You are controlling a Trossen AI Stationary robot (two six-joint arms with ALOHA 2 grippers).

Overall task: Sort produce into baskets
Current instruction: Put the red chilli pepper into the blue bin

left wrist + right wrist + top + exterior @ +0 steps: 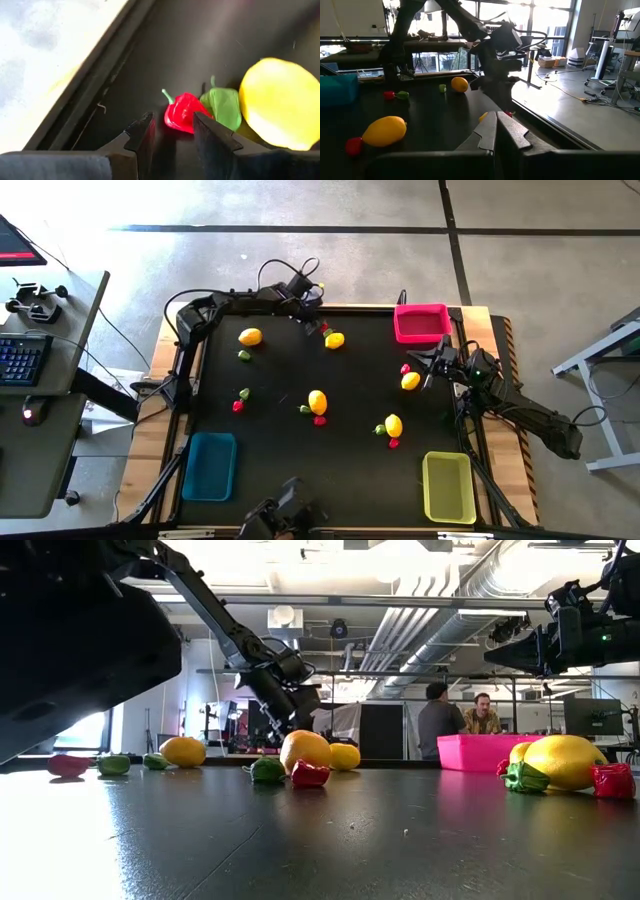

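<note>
My left gripper [172, 131] is open at the table's far edge [314, 323], low over the table. Its fingers stand just short of a small red pepper [181, 112]. A green pepper [223, 106] and a yellow lemon [281, 102] lie right beside the red one, and the lemon also shows in the high view [334, 339]. My right gripper [495, 120] is shut and empty at the right side [431, 370], beside a lemon [410, 380] and a red piece [405, 368]. The pink basket [421, 323] stands at the far right.
A blue basket [210, 465] stands near left and a yellow-green basket [447, 486] near right. More lemons [250, 336] [317, 401] [393, 425] lie about the table with small red and green pieces beside them. People show in the room beyond the table [460, 720].
</note>
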